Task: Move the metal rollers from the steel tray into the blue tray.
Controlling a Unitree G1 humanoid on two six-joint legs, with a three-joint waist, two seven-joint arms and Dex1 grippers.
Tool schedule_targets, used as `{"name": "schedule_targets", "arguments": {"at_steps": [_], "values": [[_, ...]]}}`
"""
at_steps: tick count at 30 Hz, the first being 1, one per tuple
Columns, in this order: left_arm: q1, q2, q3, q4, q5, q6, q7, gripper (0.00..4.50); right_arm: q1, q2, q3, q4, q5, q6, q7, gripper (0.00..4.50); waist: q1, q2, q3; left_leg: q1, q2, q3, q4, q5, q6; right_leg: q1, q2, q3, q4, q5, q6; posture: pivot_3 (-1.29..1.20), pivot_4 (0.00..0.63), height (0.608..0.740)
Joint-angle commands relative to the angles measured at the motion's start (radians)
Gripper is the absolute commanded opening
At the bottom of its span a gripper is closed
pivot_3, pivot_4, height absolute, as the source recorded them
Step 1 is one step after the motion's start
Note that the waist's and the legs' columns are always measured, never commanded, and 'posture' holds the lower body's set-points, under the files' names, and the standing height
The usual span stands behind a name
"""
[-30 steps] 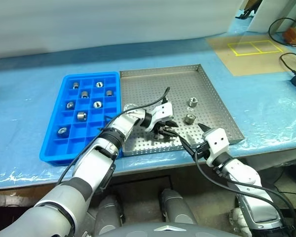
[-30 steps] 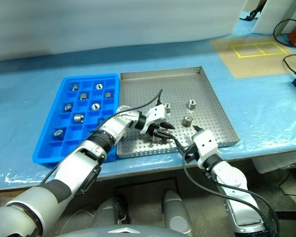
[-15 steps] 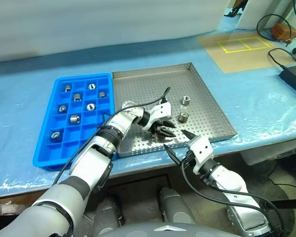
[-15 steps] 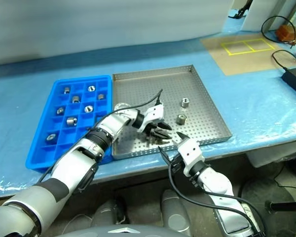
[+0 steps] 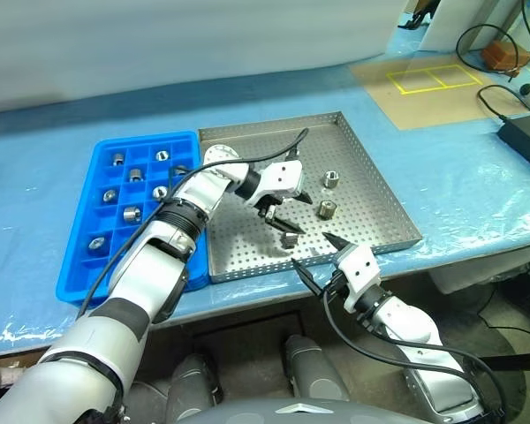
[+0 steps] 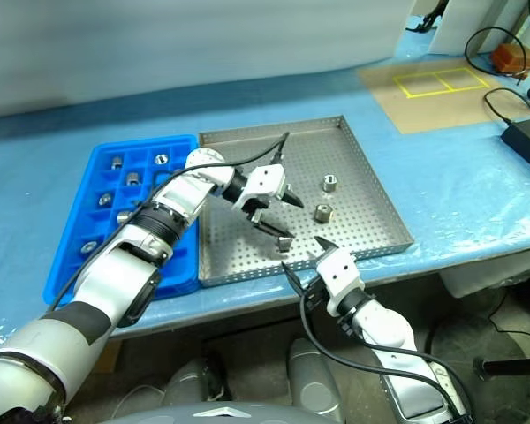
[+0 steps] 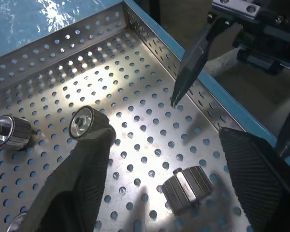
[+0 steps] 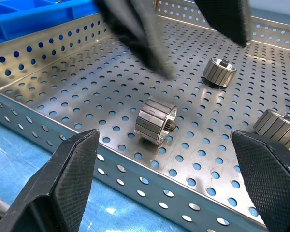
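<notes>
Left gripper (image 5: 280,215): fingers spread wide, nothing held, poised above a metal roller (image 5: 290,238) lying in the steel tray (image 5: 371,190).
Right gripper (image 5: 310,256): fully spread, empty.

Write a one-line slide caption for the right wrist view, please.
Open right gripper at the steel tray's rim, facing four rollers on its floor; left gripper open above.

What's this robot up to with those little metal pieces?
It is sorting metal rollers from the steel tray into the blue tray, where several already sit. The left gripper hangs open above one roller lying in the steel tray, holding nothing. The right gripper waits open at the tray's near edge.
</notes>
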Motion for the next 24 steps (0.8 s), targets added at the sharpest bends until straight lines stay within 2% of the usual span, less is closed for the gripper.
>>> {"name": "schedule_targets", "arguments": {"at_steps": [1,7,15,18,24], "values": [[0.0,0.01,-0.034,-0.009,0.033,-0.056,-0.007,4.47,0.025,-0.003,0.036,0.096,-0.047,0.034,0.003,4.5,-0.003,0.0,0.0,0.0,0.0,0.0,0.0,0.0,0.0,0.0,0.0,0.0,0.0,0.0,0.0,-0.56,0.15,0.74],[0.016,0.004,-0.072,0.019,0.068,-0.059,-0.013,4.47,0.019,0.002,0.038,0.101,-0.046,0.033,-0.001,4.5,-0.016,0.0,0.0,0.001,0.0,0.0,0.0,0.0,0.0,0.001,0.0,0.0,0.0,0.0,0.0,-0.57,0.15,0.74],[0.025,0.0,-0.125,0.105,0.163,-0.117,0.071,4.47,0.028,-0.002,0.032,0.088,-0.043,0.036,-0.008,4.5,-0.019,0.0,0.0,0.001,0.0,0.0,0.0,0.0,0.0,0.001,0.0,0.0,0.0,0.0,0.0,-0.58,0.15,0.74],[0.027,-0.019,-0.121,0.129,0.171,-0.132,0.103,3.84,0.031,-0.003,0.029,0.083,-0.039,0.037,-0.008,4.5,-0.019,0.0,0.0,0.001,0.0,-0.001,0.0,0.0,0.0,0.001,0.0,-0.001,0.0,0.0,0.0,-0.58,0.15,0.74],[0.04,-0.046,-0.084,0.129,0.128,-0.121,0.106,1.82,0.032,-0.002,0.023,0.076,-0.033,0.041,-0.008,4.5,-0.019,0.0,0.0,0.001,0.0,-0.001,0.0,0.0,0.0,0.002,0.0,-0.001,-0.001,0.0,0.0,-0.58,0.15,0.74]]}}
